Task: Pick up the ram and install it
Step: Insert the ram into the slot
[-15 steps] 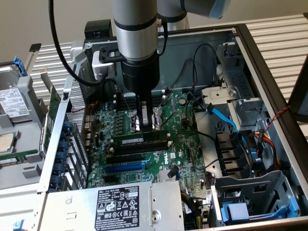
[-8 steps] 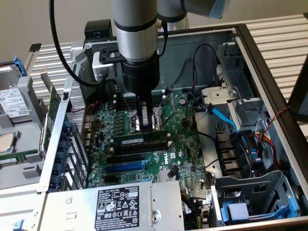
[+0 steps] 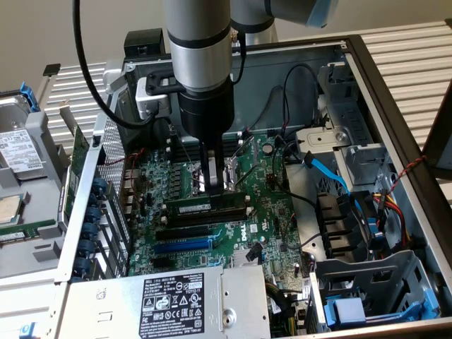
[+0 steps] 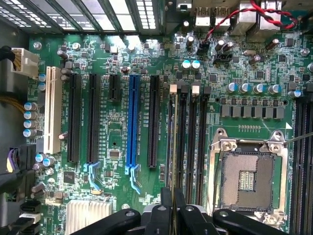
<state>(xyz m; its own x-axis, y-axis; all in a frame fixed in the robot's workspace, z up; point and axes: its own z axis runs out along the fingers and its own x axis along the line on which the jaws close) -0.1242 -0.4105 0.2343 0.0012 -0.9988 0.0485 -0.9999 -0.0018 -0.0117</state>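
Gripper fingers clamped on ram, upright at memory slots. Exterior view: blue slot at 7 o'clock from ram.

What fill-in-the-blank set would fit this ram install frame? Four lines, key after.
1. The end effector is shut on the ____, a long green stick.
2. Among the black slots on the motherboard, one long expansion slot is ____.
3. The twisted wire pair near the board's edge is black and ____.
4. The small sticker on the held stick is ____.
Missing words: ram; blue; red; white.
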